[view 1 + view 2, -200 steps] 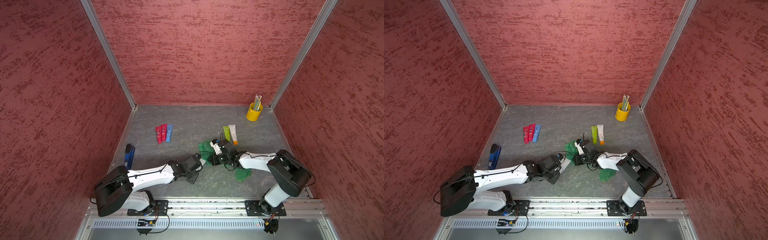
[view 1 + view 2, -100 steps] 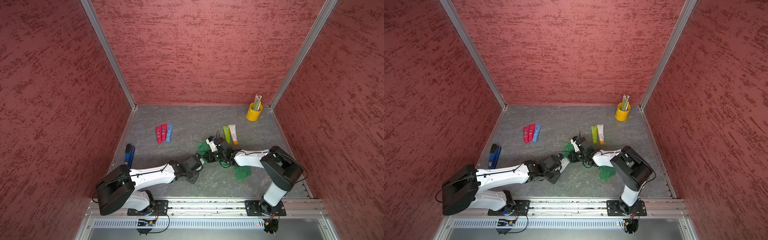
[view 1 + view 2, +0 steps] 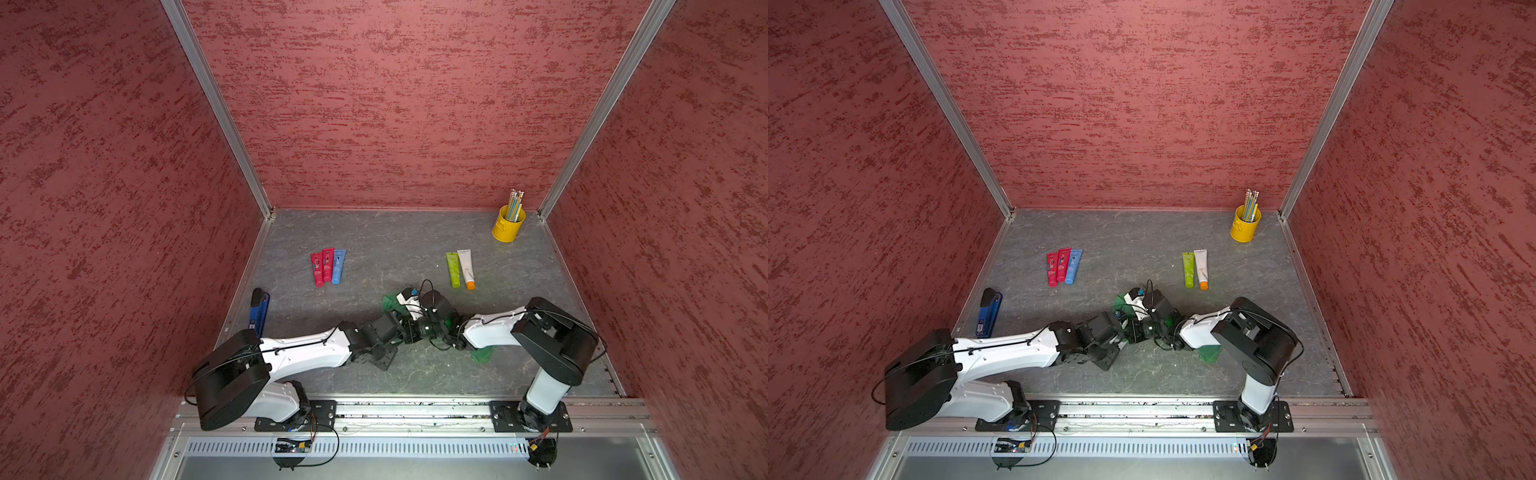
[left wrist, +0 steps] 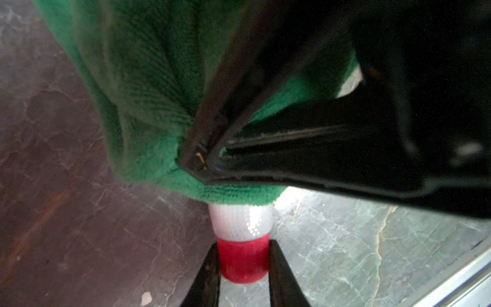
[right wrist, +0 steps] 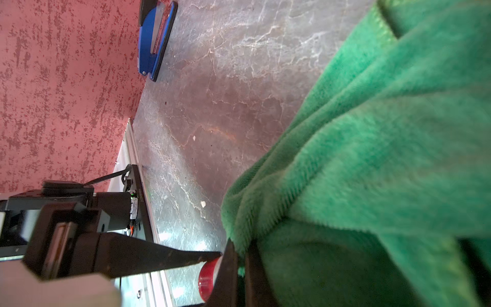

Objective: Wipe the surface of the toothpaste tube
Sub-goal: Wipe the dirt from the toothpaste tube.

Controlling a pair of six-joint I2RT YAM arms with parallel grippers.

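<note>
My left gripper (image 4: 243,255) grasps the toothpaste tube (image 4: 240,223) by its red cap (image 4: 243,265), low in the middle of the left wrist view. My right gripper (image 5: 240,268) is clenched on the green cloth (image 4: 148,106), which covers the tube. Wiping looks begun, maybe not finished. The cloth hides most of the tube from me.
</note>
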